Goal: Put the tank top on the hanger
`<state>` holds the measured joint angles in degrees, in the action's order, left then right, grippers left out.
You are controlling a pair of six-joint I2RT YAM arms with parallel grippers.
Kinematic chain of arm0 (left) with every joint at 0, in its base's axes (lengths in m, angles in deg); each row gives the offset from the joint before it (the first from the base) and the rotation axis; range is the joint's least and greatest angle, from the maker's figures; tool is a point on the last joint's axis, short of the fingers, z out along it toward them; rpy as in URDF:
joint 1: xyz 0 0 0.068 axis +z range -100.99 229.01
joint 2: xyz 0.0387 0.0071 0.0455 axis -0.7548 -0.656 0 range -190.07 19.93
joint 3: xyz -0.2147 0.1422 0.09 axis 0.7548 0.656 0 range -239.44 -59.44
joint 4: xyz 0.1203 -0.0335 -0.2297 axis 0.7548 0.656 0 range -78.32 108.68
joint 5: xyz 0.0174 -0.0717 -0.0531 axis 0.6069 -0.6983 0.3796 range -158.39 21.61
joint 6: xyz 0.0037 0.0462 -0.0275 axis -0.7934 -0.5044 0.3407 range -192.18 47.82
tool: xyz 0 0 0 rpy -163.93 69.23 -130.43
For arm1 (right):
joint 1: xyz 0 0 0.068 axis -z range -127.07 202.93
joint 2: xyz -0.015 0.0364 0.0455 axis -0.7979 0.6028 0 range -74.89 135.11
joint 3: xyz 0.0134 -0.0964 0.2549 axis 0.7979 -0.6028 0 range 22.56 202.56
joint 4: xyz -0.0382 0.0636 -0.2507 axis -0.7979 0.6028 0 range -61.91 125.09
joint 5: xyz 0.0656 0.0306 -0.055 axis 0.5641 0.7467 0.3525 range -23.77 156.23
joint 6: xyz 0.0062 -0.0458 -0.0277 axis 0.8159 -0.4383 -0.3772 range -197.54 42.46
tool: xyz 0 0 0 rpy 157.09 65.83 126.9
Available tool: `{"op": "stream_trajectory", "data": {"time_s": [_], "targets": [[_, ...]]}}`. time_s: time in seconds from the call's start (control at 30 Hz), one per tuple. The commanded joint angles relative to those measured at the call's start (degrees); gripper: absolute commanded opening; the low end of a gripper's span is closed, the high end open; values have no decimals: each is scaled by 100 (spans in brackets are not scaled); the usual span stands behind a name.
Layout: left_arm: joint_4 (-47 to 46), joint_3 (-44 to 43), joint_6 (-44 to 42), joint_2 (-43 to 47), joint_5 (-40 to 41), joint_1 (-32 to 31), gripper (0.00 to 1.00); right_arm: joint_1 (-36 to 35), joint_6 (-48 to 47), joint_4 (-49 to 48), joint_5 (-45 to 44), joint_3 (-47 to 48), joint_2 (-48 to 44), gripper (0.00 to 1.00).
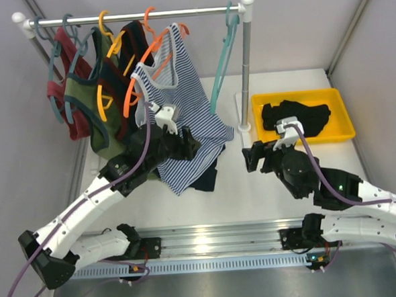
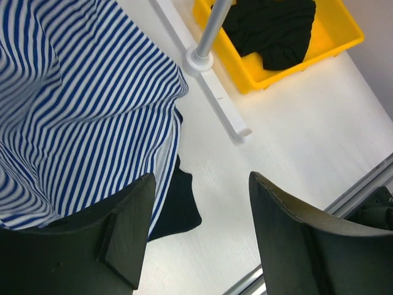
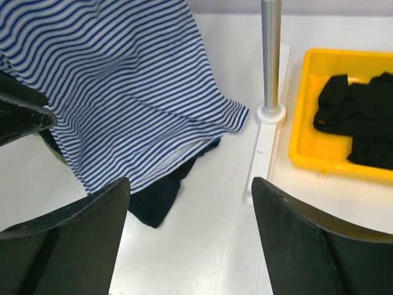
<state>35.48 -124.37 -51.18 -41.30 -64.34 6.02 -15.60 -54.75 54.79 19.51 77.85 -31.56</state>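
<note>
The white table (image 1: 254, 192) bears a yellow tray (image 1: 318, 140), the rack foot (image 1: 241, 112) and a dark garment (image 1: 205, 179) beneath the tank top (image 1: 190, 122).

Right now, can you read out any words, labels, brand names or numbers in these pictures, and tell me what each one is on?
No text can be read in any view.
The navy and white striped tank top carries only stripes.
The yellow plastic tray and the black garment in it show no print.
The other hanging clothes show no legible lettering.
</note>
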Motion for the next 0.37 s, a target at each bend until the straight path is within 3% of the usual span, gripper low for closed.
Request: {"op": "stream_trajectory", "data": {"time_s": [0.0, 0.13, 0.33], "targets": [[-946, 664, 475, 462, 227, -262, 67, -72, 541, 283, -101, -307, -96, 80], [-1149, 1376, 687, 560, 368, -544, 67, -55, 973, 432, -127, -808, -237, 89], [-1157, 1386, 529, 446, 421, -641, 67, -46, 1403, 749, -390, -748, -62, 100]]}}
